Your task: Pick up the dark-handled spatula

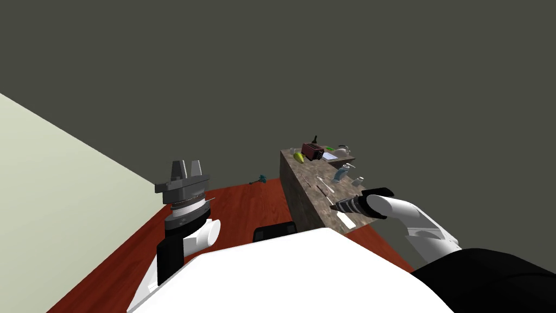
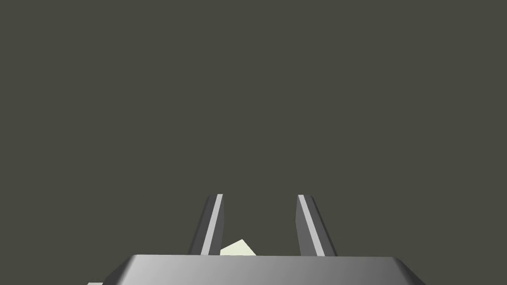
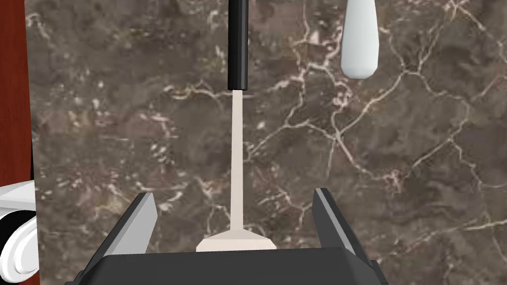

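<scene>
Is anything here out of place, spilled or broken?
One thing: a small teal object lies on the red floor beside the counter, not on it. What it is, I cannot tell. The spatula lies flat.

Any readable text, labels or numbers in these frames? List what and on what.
No readable text in any view.
Spatula, white handle beside it, counter: plain, no print.
Dark red box and the small things around it at the counter's far end: too small to tell whether they carry labels.
</scene>
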You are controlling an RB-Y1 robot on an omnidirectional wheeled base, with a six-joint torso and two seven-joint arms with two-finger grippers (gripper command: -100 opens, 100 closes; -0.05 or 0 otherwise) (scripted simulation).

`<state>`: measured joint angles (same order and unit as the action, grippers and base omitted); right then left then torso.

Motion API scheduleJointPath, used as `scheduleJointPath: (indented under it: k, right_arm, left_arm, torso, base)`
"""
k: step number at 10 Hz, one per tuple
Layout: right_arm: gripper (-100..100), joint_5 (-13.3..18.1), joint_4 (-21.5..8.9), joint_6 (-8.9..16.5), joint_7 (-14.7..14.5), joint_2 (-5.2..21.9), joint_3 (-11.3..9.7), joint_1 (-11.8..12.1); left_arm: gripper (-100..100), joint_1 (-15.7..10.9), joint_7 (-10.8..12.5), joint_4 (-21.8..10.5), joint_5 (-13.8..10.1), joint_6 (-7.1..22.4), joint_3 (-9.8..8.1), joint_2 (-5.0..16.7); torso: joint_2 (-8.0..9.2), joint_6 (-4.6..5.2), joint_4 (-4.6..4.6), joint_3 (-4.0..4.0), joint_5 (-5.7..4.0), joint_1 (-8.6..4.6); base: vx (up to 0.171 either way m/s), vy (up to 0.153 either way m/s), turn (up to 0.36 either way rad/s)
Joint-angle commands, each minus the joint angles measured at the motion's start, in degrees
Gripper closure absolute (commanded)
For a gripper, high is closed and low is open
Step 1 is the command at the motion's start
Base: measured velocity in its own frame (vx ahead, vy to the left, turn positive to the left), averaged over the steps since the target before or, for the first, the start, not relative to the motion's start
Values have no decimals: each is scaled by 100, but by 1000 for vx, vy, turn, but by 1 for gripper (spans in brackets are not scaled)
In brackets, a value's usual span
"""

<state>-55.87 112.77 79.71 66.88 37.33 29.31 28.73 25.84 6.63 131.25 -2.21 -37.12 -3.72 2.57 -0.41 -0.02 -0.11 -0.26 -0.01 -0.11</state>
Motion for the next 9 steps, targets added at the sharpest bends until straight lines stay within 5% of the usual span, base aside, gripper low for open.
scheduleJointPath:
  k: [1,3,4,5,8,9]
  right_arm:
    - [-100,-92,-74,185,142,84,16,25]
    - [-100,-96,-113,189,145,93,3,22]
    - [0,-101,-116,209,161,97,4,24]
    - [-100,-24,-282,92,52,31,-60,-21]
    - [-100,51,-463,-13,-48,-26,-126,-84]
    - [100,57,-473,-27,-60,-31,-131,-87]
  left_arm:
    - [0,0,0,0,0,0,0,0]
    - [0,0,0,0,0,0,0,0]
    - [0,-1,0,0,0,0,0,0]
    - [0,-1,0,0,0,0,0,0]
    - [0,-1,0,0,0,0,0,0]
    - [0,-1,0,0,0,0,0,0]
  torso:
    - [0,0,0,0,0,0]
    - [14,0,3,8,1,5]
    - [29,0,6,16,1,5]
    - [39,0,8,22,1,4]
    - [40,0,9,23,2,10]
    - [42,1,9,24,2,7]
  base:
    - [100,0,-23]
    - [49,6,-11]
    - [6,1,1]
    - [11,10,18]
    - [12,15,17]
    - [0,0,0]
